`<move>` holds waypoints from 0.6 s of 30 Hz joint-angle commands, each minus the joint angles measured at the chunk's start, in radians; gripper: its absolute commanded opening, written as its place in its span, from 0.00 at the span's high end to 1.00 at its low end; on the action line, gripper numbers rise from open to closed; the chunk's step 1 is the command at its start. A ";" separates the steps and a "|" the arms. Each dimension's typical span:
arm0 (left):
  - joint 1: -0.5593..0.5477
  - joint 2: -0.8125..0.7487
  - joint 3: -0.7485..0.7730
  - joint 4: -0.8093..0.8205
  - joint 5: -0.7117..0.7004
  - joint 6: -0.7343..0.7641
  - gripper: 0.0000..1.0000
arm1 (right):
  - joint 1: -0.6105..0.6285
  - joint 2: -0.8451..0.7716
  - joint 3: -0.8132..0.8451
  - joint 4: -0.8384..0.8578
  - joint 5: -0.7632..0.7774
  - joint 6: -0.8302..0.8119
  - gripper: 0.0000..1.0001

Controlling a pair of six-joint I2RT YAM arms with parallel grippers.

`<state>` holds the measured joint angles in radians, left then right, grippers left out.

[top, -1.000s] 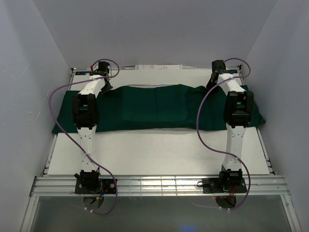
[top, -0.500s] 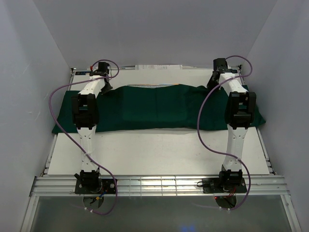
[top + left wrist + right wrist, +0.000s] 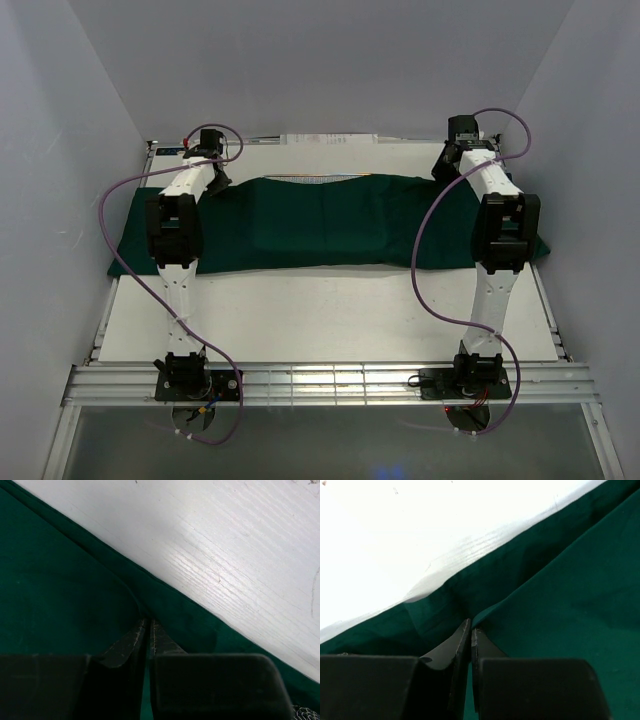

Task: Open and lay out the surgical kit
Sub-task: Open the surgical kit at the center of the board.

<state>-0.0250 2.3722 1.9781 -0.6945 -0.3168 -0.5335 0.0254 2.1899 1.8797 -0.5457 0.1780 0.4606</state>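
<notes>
mostly the kit is staying out of sight: the dark green cloth (image 3: 320, 225) is lying spread in a long band across the far half of the white table (image 3: 330, 310), and whatever is sitting beneath it is hidden. only a scrap of wire mesh tray (image 3: 306, 713) is peeking out at the bottom right corner of the left wrist view, cut off by the frame. from above, both arms are stretching over the cloth to its far edge, and their own bodies are blocking the fingertips there. the left gripper (image 3: 149, 624) is resting its tips at the cloth's far hem, its fingers (image 3: 127, 647) standing nearly together with a thin slit between them; i cannot tell whether any cloth is being pinched. the right gripper (image 3: 470, 626) is pressing its jaws together on a raised fold of the cloth, which is puckering up into the tips near the hem. beyond the hem a narrow strip of white tabletop is running toward the back wall (image 3: 320, 70). the cloth's ends are reaching the table's left and right edges, close to the side walls, so sideways room is looking tight. a broad stretch of white tabletop is showing between the cloth's near edge and the metal rail (image 3: 330, 380) holding the arm bases.
</notes>
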 commanded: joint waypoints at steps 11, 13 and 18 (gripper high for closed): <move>0.010 -0.070 0.004 0.035 0.027 -0.008 0.59 | -0.004 -0.021 -0.024 0.046 -0.020 -0.017 0.92; 0.010 -0.067 0.005 0.036 0.028 -0.008 0.54 | -0.005 -0.022 -0.027 0.049 -0.021 -0.017 0.92; 0.010 -0.056 0.013 0.039 0.030 -0.005 0.52 | -0.005 -0.024 -0.031 0.052 -0.023 -0.017 0.92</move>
<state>-0.0196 2.3722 1.9781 -0.6716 -0.2970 -0.5392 0.0254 2.1906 1.8496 -0.5224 0.1612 0.4595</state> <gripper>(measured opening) 0.476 0.080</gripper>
